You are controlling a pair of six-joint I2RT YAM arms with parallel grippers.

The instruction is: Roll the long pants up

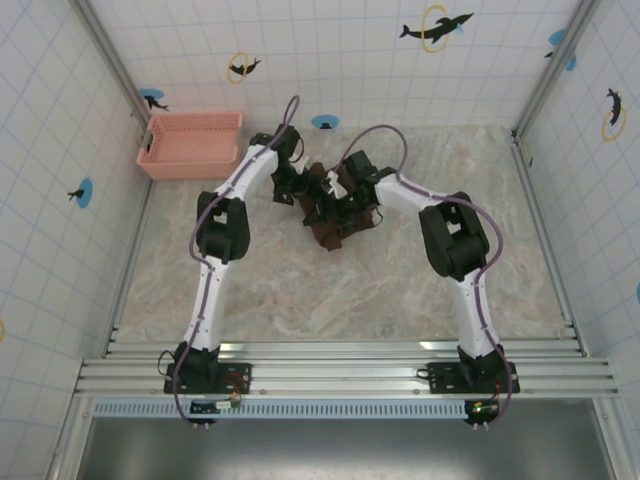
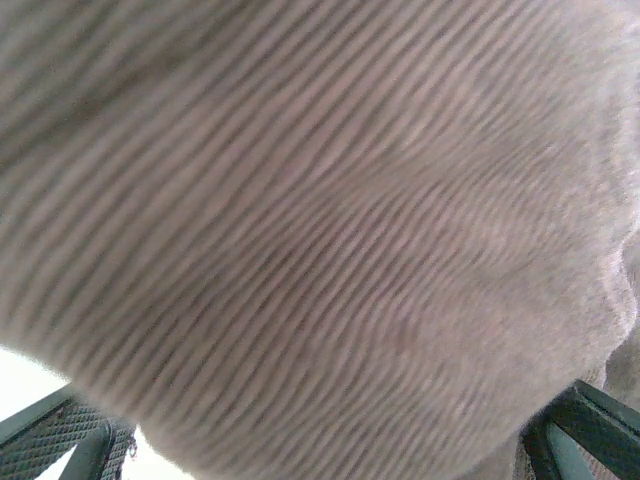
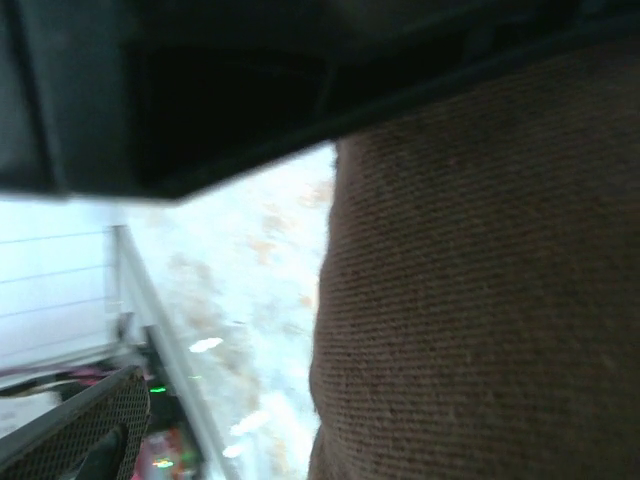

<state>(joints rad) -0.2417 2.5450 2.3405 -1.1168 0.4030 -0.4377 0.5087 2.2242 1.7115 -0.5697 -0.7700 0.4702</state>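
One bunched brown heap — the long pants [image 1: 329,236], seemingly ribbed.

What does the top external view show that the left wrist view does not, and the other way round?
Top external adds the whole scene: the left arm, the right arm, the pink basket at the far left of the table, and the pants bunched in a dark brown heap.
Left wrist adds the ribbed weave up close, and the fingers of the left end effector wide apart at the lower corners.
Both share the pants.
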